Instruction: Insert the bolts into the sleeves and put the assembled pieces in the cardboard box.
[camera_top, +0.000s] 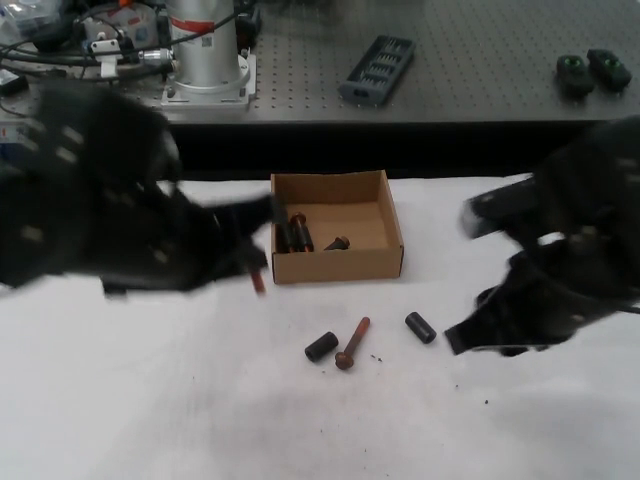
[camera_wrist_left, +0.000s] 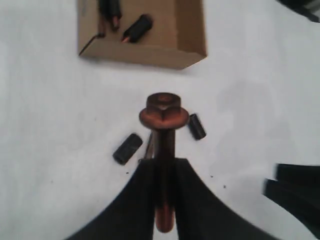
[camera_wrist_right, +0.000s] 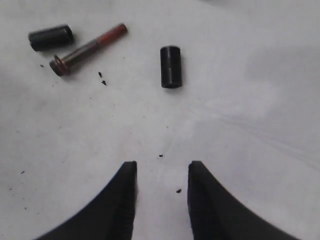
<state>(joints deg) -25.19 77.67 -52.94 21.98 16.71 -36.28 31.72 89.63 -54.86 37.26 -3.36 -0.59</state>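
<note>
The left gripper (camera_wrist_left: 162, 167) is clamped on a bolt (camera_wrist_left: 164, 117) by its shank, head outward, just left of the cardboard box (camera_top: 336, 265). The right gripper (camera_wrist_right: 161, 172) stands open and empty. A sleeve (camera_wrist_right: 171, 66) lies near it to its left, long axis roughly along the fingers' reach, so the right arm seems best placed to take it.

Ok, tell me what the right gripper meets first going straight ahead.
Likely the lone sleeve, lying almost in line ahead of the open right gripper; depth is unclear, so it could touch the cloth first.
</note>
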